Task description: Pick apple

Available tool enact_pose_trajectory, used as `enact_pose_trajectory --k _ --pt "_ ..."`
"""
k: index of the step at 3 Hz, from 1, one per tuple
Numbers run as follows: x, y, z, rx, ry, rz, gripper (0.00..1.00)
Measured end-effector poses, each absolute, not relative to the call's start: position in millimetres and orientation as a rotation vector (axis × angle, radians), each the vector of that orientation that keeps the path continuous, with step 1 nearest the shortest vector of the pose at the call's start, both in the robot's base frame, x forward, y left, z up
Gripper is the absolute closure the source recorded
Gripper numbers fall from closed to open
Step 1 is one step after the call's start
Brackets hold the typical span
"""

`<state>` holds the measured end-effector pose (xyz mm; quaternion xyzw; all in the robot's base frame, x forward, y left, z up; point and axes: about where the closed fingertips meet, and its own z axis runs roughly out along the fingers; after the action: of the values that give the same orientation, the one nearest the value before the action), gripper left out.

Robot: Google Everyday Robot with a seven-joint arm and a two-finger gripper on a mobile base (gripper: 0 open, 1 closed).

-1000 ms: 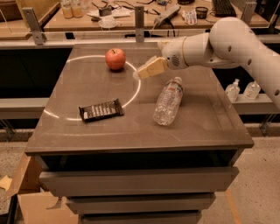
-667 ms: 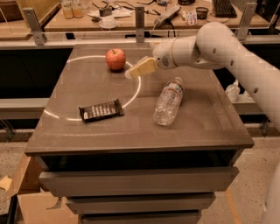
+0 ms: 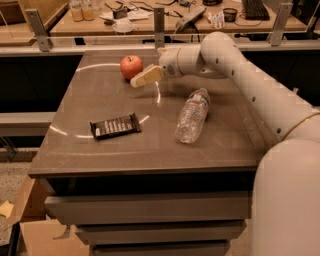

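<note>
The apple is small, round and red, and stands at the back of the brown table, left of centre. My gripper has tan fingers and hangs just right of the apple and slightly in front of it, close to it or touching its right side. The white arm reaches in from the right across the back of the table.
A clear plastic bottle lies on its side right of centre. A dark snack bar lies front left. A railing and a cluttered workbench stand behind the table. A cardboard box sits on the floor at lower left.
The arm has swung left across the table, bringing the gripper from well right of the apple to right beside it. The apple, bottle and bar have not moved.
</note>
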<state>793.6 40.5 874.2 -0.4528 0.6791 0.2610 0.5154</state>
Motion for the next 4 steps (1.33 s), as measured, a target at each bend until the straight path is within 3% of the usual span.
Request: enact_pose_trajectory --k 2,4 --pt "819.2 67.2 865.4 -1.079 1.617 0.646 0.03" --pt "828.6 74.0 867.1 -1.159 1.587 0.625 0.49"
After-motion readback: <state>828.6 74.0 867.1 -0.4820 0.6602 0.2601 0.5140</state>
